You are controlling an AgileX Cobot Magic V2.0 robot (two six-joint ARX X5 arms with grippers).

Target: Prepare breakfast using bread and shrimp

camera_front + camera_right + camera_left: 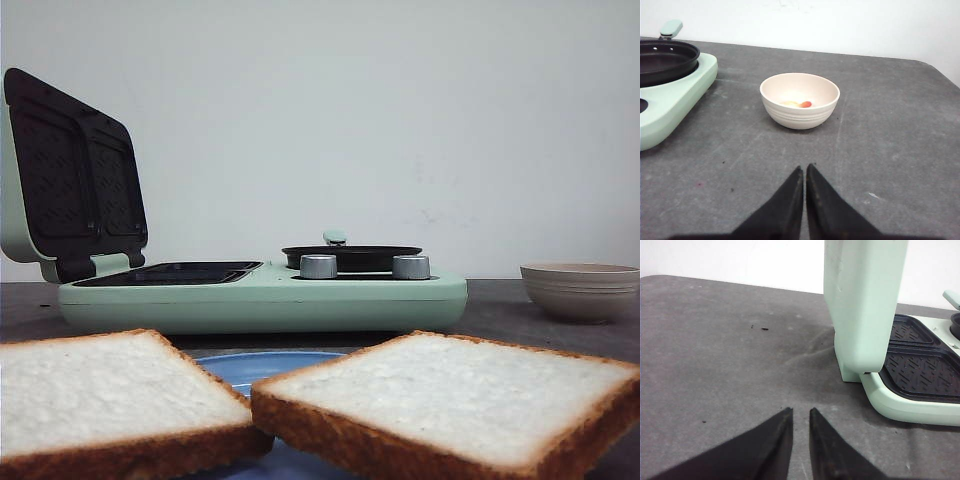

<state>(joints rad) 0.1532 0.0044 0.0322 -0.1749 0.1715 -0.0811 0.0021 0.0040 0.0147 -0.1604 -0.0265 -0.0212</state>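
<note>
1. Only the rt wrist view showed shrimp [805, 104] in the cream bowl [799, 100]; rt gripper [805, 171] tips were touching, empty.
2. Lt gripper [800, 413] was barely parted beside the mint grill [912, 390], lid up.
3. Dark grey table [880, 130], white wall.
4. Bread [450, 400] lay flat up front on a blue plate [262, 366], corners towards the grill.

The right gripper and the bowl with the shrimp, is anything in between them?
No. In the right wrist view, only bare grey table lies between the right gripper and the bowl holding the shrimp.
</note>
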